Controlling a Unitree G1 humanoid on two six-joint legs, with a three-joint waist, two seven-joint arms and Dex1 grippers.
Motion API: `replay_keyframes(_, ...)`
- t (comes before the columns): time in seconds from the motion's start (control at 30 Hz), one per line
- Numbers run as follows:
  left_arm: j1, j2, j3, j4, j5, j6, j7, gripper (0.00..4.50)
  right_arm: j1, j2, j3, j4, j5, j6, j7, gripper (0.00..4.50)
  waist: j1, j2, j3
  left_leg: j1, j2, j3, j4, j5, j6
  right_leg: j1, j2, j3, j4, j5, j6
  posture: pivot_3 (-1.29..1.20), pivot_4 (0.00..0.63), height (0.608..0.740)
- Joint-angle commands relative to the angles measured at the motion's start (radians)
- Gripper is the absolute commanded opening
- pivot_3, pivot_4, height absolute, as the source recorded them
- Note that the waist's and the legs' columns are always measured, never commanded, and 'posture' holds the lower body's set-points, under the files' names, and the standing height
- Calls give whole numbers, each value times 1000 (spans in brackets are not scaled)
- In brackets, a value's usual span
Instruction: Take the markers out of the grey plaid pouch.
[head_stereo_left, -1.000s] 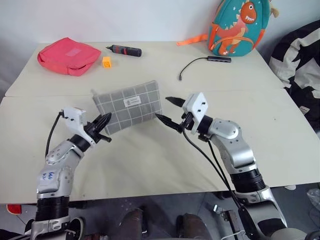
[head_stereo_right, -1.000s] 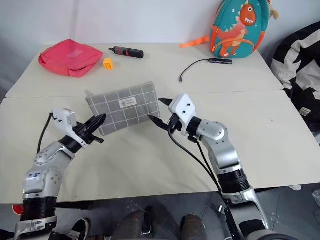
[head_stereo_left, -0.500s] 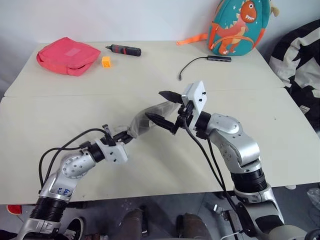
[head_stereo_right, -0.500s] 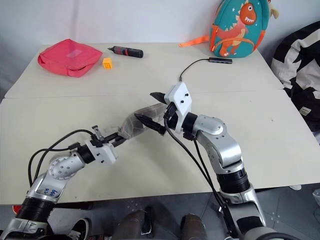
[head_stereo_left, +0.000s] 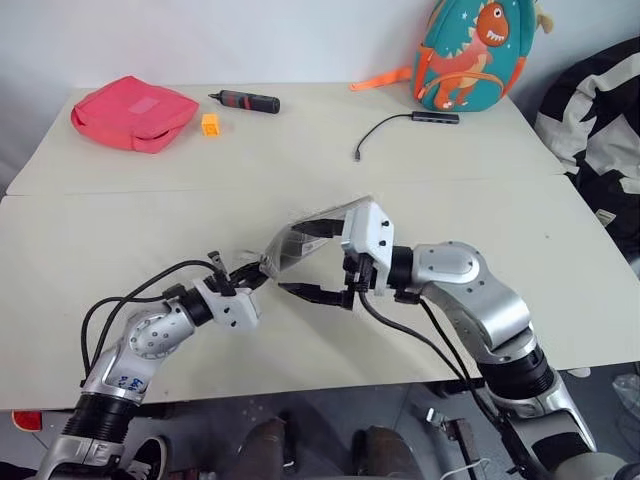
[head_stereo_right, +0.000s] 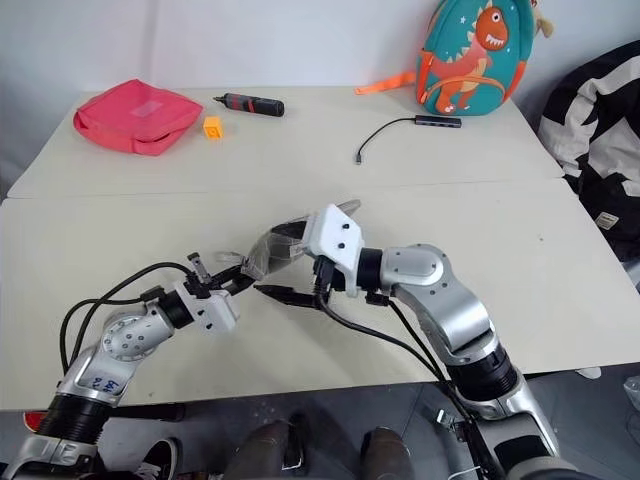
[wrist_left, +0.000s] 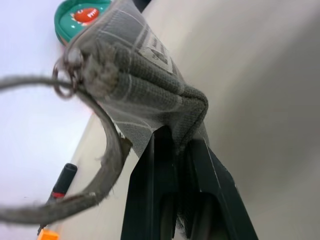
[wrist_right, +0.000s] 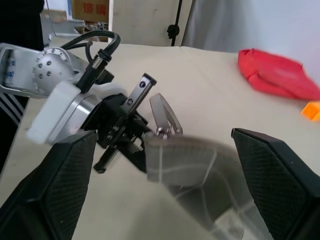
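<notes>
Left gripper (head_stereo_left: 255, 279): pinching one end of the grey plaid pouch (head_stereo_left: 305, 240), holding it clear of the table (head_stereo_left: 150, 230)
Right gripper (head_stereo_left: 312, 262): standing wide, fingers straddling the pouch's middle
Markers: presumably lying inside
Advice: be seizing the zip pull, not the fabric
Surroundings: pink-red pouch (head_stereo_left: 135, 110), screwdriver (head_stereo_left: 245, 100), backpack (head_stereo_left: 475, 55) sitting at the back
</notes>
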Motion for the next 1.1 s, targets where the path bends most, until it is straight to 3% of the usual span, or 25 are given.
replay_keyframes(0.03,-19,5,-9,-24,43,-18,15,0,-36,36,24,14,-45,-27,-38,4466,0,0,0,0,0,0,0,0,0,0,0,0,0,0,0,0,150,740)
replay_keyframes(0.27,-61,-2,-25,-46,121,2,36,0,-65,60,45,49,-103,-41,-54,4466,1,0,0,0,-1,-1,0,1,2,1,1,-2,1,0,0,0,150,740)
replay_keyframes(0.37,-69,-8,-34,-59,126,15,32,0,-72,71,48,57,-110,-31,-59,3925,0,0,0,0,0,-1,0,1,2,1,2,-3,2,0,0,0,150,740)
replay_keyframes(0.73,-64,-17,-39,-76,119,38,38,0,-60,80,61,69,-120,8,-58,122,-1,0,0,0,0,-1,1,2,3,0,1,-3,6,0,0,0,150,740)
replay_keyframes(0.87,-50,-31,-32,-83,58,53,18,0,-49,89,42,62,-100,23,-64,20,-1,0,0,0,0,-1,1,2,3,0,1,-4,6,0,0,0,150,740)
replay_keyframes(1.1,60,-108,55,-194,-462,267,-153,0,-40,104,-116,95,-49,27,-144,20,-2,0,0,0,1,-3,3,2,3,1,0,-3,6,0,0,0,150,740)
